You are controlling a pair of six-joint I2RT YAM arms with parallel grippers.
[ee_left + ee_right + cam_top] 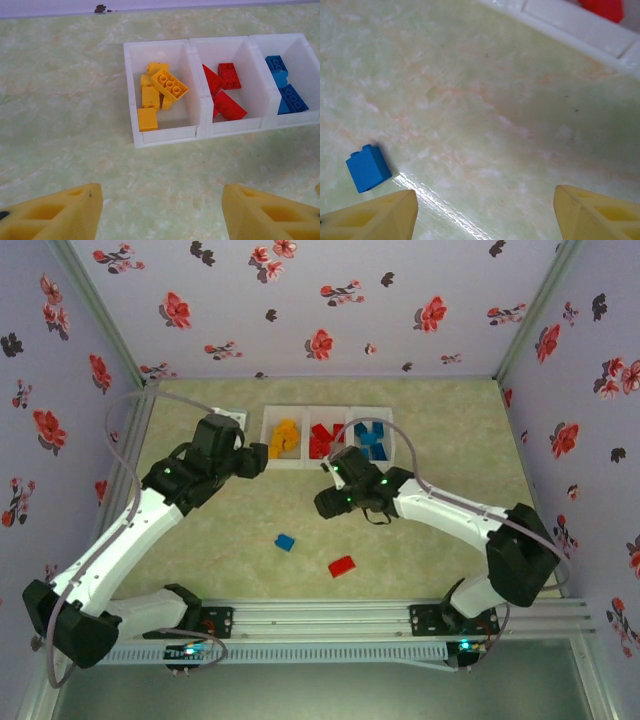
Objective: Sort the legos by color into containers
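Right fingers (375, 215) first: two yellow wedge-shaped tips, spread wide, nothing between them. Just ahead of one tip, outside the gap rather than in it, sits a small blocky blue plastic brick (367, 167) on the pale green marbled surface (495, 100), which shines glossy right there.

Over to the left fingers (60, 215): same yellow wedges, also held wide and empty. Straight ahead of them, well apart, is the row of three joined white translucent plastic bins (167, 136), square and open-topped. Yellow bricks (169, 85) are piled in one end bin, red bricks (230, 75) in the middle one and blue bricks (292, 97) in the other end bin.

From above, a flat red brick (341, 566) lies on the surface near the loose blue one, not touching it. Both sit back towards the arm bases from the two pairs of fingers, so two pieces look left to sort.

As for handling, these bricks look light, hard and rigid, with smooth walls and a studded top. The best hold is probably across two opposite flat walls, low and square. A skewed pinch could twist the little blue one, or send it skidding on that slick finish. The fingers need to shift sideways so the brick sits inside the gap.
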